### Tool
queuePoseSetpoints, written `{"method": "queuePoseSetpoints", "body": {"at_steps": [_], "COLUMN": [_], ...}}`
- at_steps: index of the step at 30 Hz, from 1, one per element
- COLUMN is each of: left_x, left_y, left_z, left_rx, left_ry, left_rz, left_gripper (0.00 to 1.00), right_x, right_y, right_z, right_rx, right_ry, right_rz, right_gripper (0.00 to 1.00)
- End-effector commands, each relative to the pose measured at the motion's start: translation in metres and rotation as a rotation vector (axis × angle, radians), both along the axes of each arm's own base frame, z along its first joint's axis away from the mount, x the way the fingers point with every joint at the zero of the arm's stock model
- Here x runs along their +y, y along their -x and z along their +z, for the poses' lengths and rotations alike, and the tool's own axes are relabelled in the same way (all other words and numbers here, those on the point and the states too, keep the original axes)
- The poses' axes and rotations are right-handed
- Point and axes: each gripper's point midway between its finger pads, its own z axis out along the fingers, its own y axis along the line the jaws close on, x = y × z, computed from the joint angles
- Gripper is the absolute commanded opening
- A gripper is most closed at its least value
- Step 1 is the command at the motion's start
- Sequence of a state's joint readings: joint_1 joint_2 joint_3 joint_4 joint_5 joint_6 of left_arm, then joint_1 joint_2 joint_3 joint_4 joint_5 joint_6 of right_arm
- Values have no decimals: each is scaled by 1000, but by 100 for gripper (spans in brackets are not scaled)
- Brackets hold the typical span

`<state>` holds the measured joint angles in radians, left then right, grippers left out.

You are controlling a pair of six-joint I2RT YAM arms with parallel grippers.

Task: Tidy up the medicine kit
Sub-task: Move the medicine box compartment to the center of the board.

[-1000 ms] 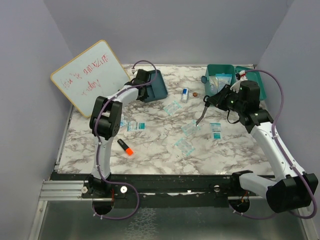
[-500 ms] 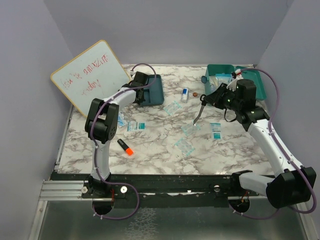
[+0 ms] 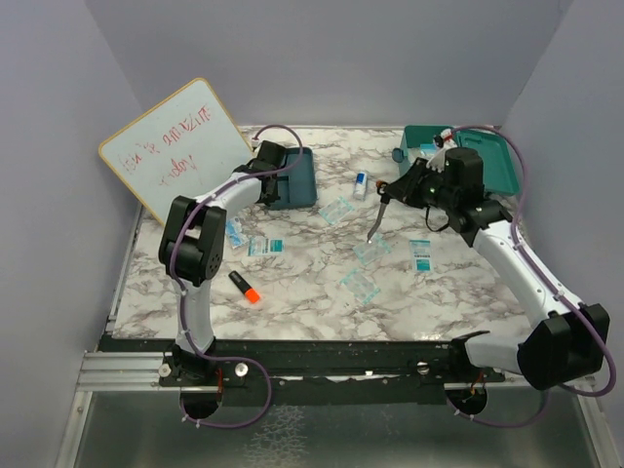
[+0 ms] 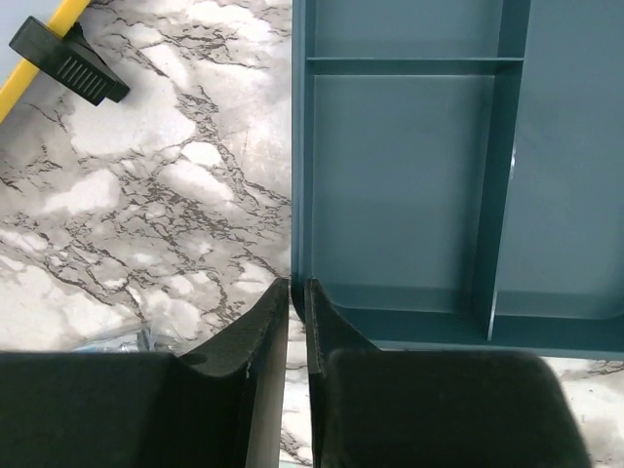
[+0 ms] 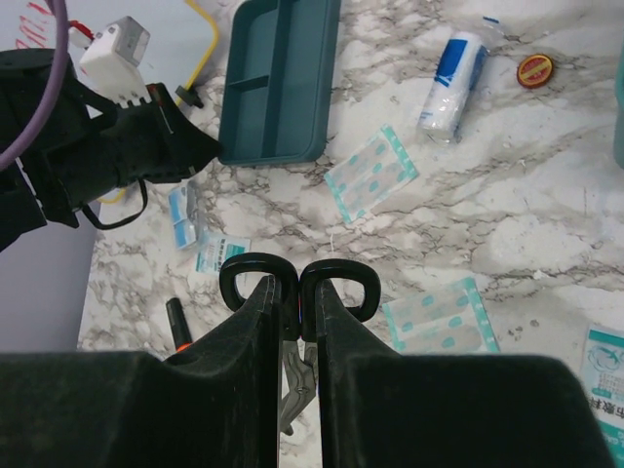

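The right pincer (image 5: 297, 292), clamped on small black-handled scissors (image 3: 374, 226), has swung left, away from the teal-green plastic medicine kit (image 3: 499, 164) at the marble bench's (image 3: 292, 283) far right. The left pincer (image 4: 295, 292), pinching the shallow teal divided tray's (image 4: 400, 175) rim, has shifted it, so packing probably comes later.

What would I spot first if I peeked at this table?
Probably the scissors dangling from the right gripper above the middle of the marble table. Next, the whiteboard with red scribbles, leaning at the back left. Beside it, the left gripper pinches the edge of a teal tray.
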<state>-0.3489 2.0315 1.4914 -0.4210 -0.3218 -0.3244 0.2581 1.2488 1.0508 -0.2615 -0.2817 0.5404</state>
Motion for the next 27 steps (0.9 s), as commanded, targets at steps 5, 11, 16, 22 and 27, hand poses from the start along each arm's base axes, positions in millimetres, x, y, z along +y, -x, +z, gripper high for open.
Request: {"method": "queuePoseSetpoints", "body": {"at_steps": [5, 11, 16, 22, 27], "left_x": [2, -14, -24, -12, -3], "left_y": [8, 19, 49, 104, 144], "left_z": [33, 98, 141, 166, 162], "left_rx": [-34, -148, -230, -307, -354], "left_ry": [16, 170, 293, 336, 353], "left_rz": [-22, -38, -108, -167, -211], "left_gripper": [37, 73, 99, 99, 99], "right_x": [27, 50, 74, 108, 128], "right_y": [-20, -38, -61, -100, -135], "right_z": [24, 25, 29, 12, -1], "right_rx": [-83, -115, -169, -206, -256], "right_ry": [6, 24, 38, 75, 92], "right_rz": [23, 58, 91, 125, 132], "right_gripper": [1, 1, 1, 1, 1]}}
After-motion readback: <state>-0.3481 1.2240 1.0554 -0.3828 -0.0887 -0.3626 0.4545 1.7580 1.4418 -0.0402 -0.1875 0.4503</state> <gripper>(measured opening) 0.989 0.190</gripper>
